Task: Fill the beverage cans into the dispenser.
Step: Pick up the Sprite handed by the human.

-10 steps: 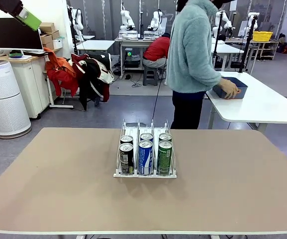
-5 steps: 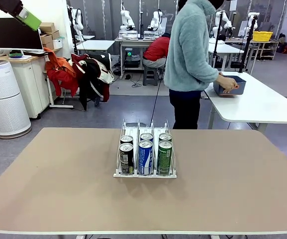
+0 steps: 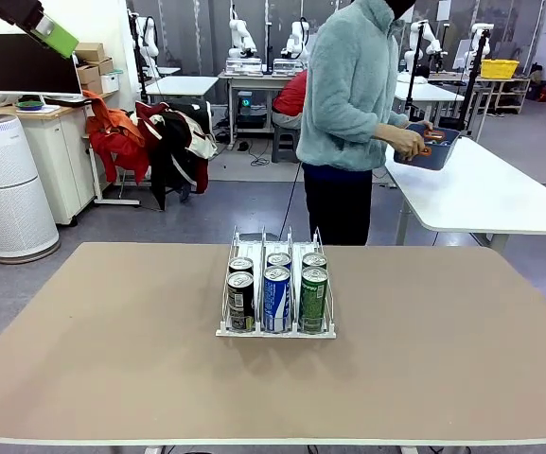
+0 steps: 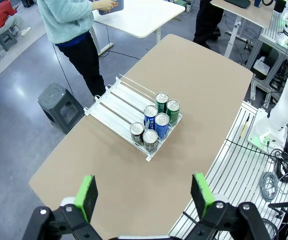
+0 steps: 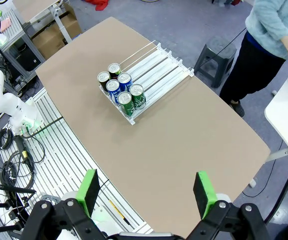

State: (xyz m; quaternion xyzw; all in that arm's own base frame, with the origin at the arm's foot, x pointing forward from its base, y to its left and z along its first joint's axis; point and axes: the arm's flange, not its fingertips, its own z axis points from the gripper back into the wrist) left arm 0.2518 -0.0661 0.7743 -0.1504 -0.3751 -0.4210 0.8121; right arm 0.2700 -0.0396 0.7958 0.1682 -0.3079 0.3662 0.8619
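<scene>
Cans (image 3: 276, 298) glossy metal; dispenser (image 3: 275, 333) thin wire, white plastic; table (image 3: 443, 359) matt, smooth.

Front near, wrists high above dispenser (image 4: 118, 101)

Far ahead of the left pincer (image 4: 144, 196), beyond the brown table (image 4: 208, 85): grey stool (image 4: 59, 102); white side table (image 4: 144, 15) farther off.

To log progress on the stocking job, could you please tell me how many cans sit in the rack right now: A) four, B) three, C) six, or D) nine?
C: the rack has three lanes with two cans in each, one behind the other: dark cans, blue cans and green cans.
</scene>
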